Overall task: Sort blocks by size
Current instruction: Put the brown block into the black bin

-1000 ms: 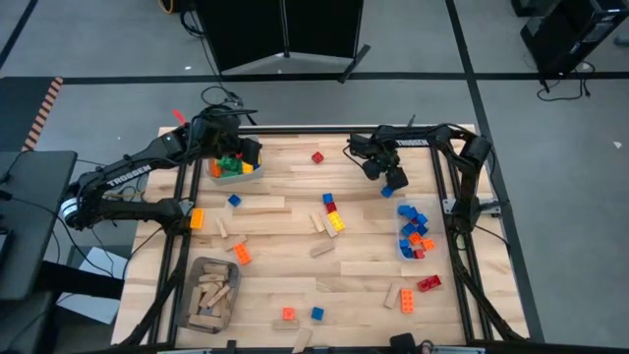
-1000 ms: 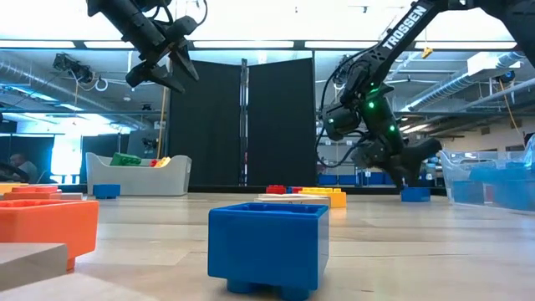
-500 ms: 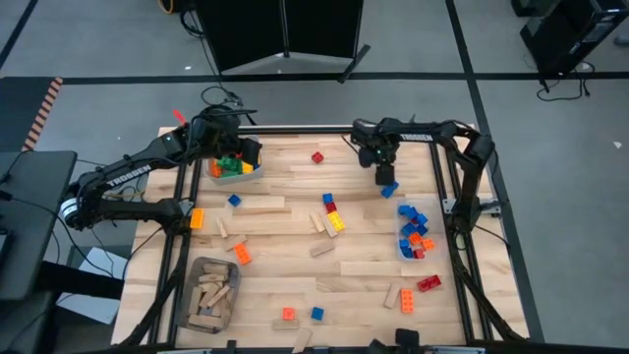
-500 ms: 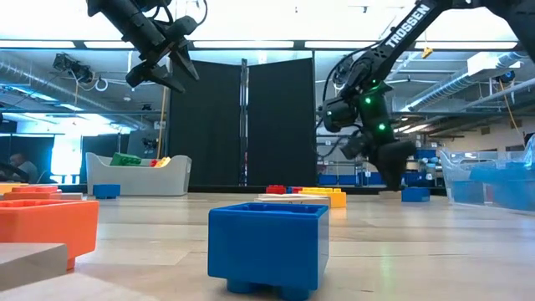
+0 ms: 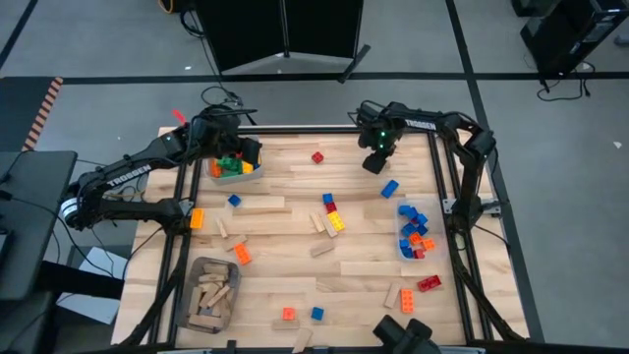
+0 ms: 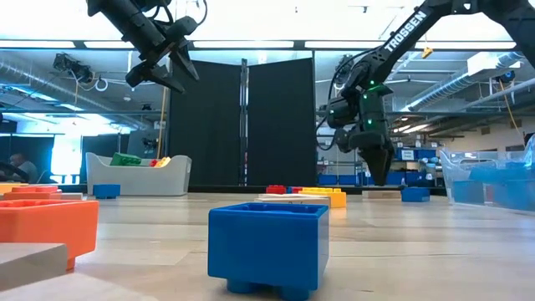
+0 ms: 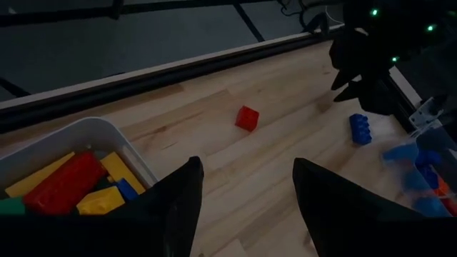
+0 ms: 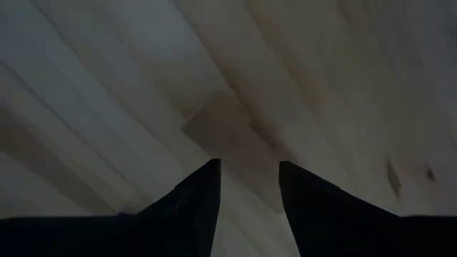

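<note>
Studded bricks and tan wooden pieces lie scattered flat on the wooden table. A small blue brick lies on the table just to the near right of my right gripper, which points down at a tan wooden piece on the table with its fingers a little apart and nothing between them. A red brick lies at the far middle. My left gripper hangs open and empty above a white bin of mixed bricks at the far left.
A clear bin holding blue and red bricks stands at the right edge. A grey bin of wooden pieces stands at the near left. Loose bricks and wooden pieces dot the middle. Black frame rails run along both sides.
My right gripper has swung from a slant over the blue brick to pointing down. It rolled about its own line and went toward the table's far left, a little higher. The blue brick stays on the table.
</note>
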You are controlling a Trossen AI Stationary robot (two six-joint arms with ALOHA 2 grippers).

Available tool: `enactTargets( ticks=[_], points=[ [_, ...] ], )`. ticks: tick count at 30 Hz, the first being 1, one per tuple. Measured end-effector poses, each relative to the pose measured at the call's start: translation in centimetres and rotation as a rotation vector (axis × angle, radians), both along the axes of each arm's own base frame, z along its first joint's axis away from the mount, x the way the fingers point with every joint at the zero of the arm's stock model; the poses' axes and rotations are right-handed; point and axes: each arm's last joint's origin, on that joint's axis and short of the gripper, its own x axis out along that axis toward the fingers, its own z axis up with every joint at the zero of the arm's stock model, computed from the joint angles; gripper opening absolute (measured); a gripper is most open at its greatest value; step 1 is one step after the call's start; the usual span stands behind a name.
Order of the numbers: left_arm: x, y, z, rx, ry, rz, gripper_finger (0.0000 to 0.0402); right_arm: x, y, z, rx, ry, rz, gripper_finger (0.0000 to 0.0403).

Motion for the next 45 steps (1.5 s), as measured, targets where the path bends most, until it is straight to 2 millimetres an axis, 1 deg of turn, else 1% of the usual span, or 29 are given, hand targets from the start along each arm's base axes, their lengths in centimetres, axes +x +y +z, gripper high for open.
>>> enactTargets(
  ticks=[3,6,8,13,16,20,24,28,30,32,37,40,43,45],
  points=[
    [0.0,0.0,0.0,-0.002,-0.001,0.002,0.0224,-0.1,-0.3,0.5,0.0,-0.01,0.025,0.0158],
    [0.0,0.0,0.0,-0.002,-0.001,0.002,0.0224,0.0,-0.2,0.6,0.003,-0.013,0.106,0.0158],
    [0.0,0.0,0.0,-0.002,-0.001,0.002,0.0224,0.2,0.2,0.6,0.011,-0.012,0.196,0.0158],
    [0.0,0.0,0.0,-0.002,-0.001,0.002,0.0224,1.2,1.4,0.6,0.02,-0.028,0.492,0.0158],
    [0.0,0.0,0.0,-0.002,-0.001,0.002,0.0224,1.8,2.0,0.6,0.014,-0.041,0.623,0.0158],
    [0.0,0.0,0.0,-0.002,-0.001,0.003,0.0224,2.5,2.5,0.5,-0.049,-0.019,0.724,0.0158],
    [0.0,0.0,0.0,-0.002,-0.001,0.003,0.0224,2.3,3.2,-0.5,-0.042,0.007,0.789,0.0158],
    [0.0,0.0,0.0,-0.002,-0.001,0.003,0.0224,1.9,3.8,-1.5,-0.061,0.05,0.813,0.0158],
    [0.0,0.0,0.0,-0.002,-0.001,0.003,0.0224,1.8,3.9,-1.9,-0.094,0.075,0.784,0.0156],
    [0.0,0.0,0.0,-0.002,-0.001,0.003,0.0224,1.9,3.9,-2.1,-0.125,0.084,0.72,0.0148],
    [0.0,0.0,0.0,-0.002,-0.001,0.003,0.0224,2.3,3.5,-2.0,-0.166,0.068,0.653,0.0096],
    [0.0,0.0,0.0,-0.001,-0.001,0.003,0.0224,2.4,3.5,-2.0,-0.17,0.066,0.643,0.0066],
    [0.0,0.0,0.0,-0.001,-0.001,0.003,0.0224,2.5,3.8,-2.0,-0.163,0.079,0.635,0.0043],
    [0.0,0.0,0.0,-0.001,-0.001,0.003,0.0224,2.4,4.0,-1.8,-0.166,0.086,0.622,0.0035]
  ],
)
